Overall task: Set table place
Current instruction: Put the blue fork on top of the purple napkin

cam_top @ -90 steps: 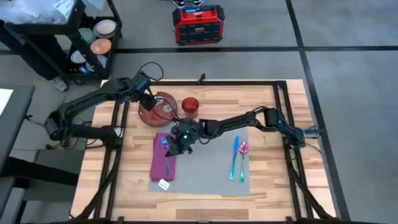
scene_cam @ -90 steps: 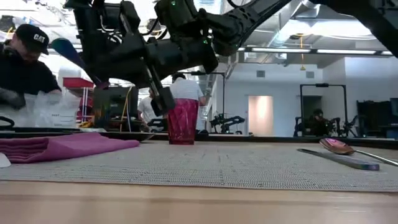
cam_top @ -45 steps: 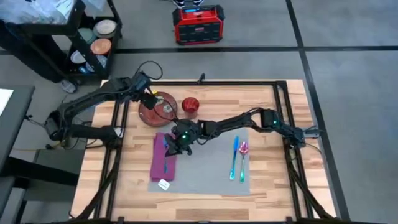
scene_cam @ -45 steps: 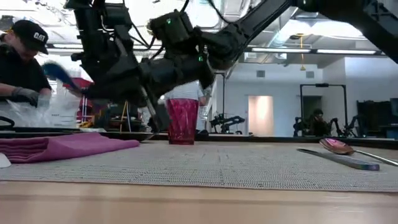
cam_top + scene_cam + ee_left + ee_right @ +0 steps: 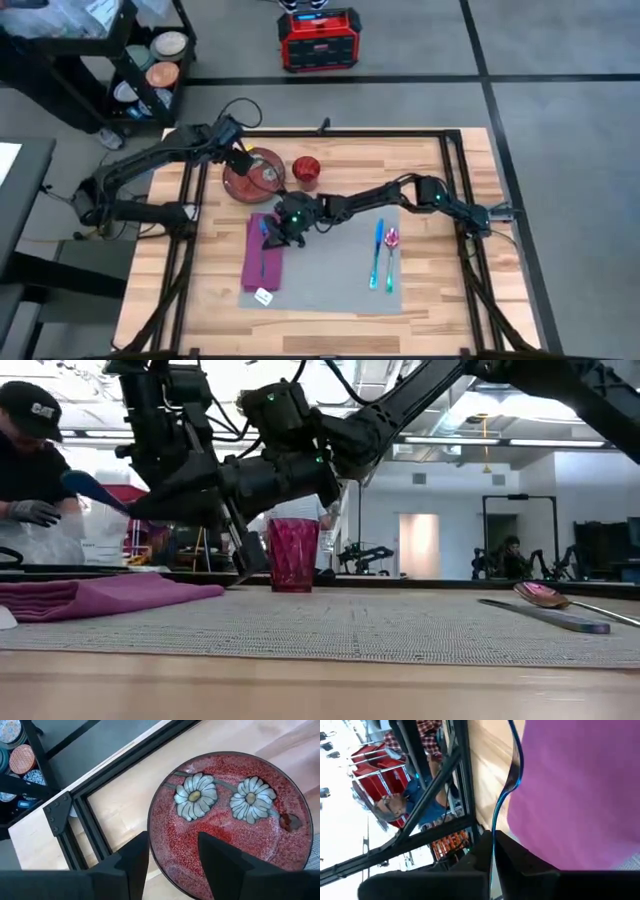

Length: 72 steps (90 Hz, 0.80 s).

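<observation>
The grey placemat (image 5: 330, 265) lies on the wooden table (image 5: 440, 310). On its left part rests a magenta napkin (image 5: 258, 262). My right gripper (image 5: 271, 231) hovers over the napkin's far end, shut on a thin blue utensil (image 5: 511, 770). A blue knife (image 5: 377, 252) and a pink spoon (image 5: 391, 240) rest on the mat's right part. A red flowered plate (image 5: 225, 815) and a red cup (image 5: 306, 170) stand beyond the mat. My left gripper (image 5: 172, 865) is open, its fingers either side of the plate's rim; whether they touch it I cannot tell. My right gripper pinches one end of the blue utensil (image 5: 492, 851) between its two fingers. The utensil runs on past the fingertips toward the table's near edge, along the fingers. It is lifted clear, above the napkin (image 5: 580, 790).
A white tag (image 5: 263, 296) lies at the mat's near left corner. A black shelf cart (image 5: 140, 60) with dishes stands off the far left corner, a red box (image 5: 318, 38) behind the table. A person (image 5: 35, 470) shows beyond the far left.
My right gripper has come down and a little toward the table's left edge, over the napkin, still shut on the blue utensil, whose free end has sunk with it.
</observation>
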Motion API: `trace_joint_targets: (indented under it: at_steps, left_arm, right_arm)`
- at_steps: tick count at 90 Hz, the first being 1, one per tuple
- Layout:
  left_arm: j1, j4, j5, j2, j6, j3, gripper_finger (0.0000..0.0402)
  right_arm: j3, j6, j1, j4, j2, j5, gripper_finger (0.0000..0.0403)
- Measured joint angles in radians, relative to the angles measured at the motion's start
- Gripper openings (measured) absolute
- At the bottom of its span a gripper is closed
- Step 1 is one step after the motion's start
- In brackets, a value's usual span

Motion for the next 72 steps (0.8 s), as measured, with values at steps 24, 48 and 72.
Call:
trace_joint_targets:
  at_steps: [24, 48, 72]
  left_arm:
    - [0.000, 0.000, 0.000, 0.000, -0.004, 0.000, 0.0153]
    - [0.000, 0.000, 0.000, 0.000, 0.000, 0.000, 0.0153]
    - [0.000, -0.026, 0.050, 0.000, -0.014, 0.000, 0.0153]
  right_arm:
    - [0.000, 0.007, -0.004, -0.002, 0.000, -0.003, 0.0070]
    - [0.000, 0.012, -0.004, -0.007, 0.000, -0.044, 0.0087]
    - [-0.002, 0.034, -0.006, 0.119, -0.013, -0.165, 0.0087]
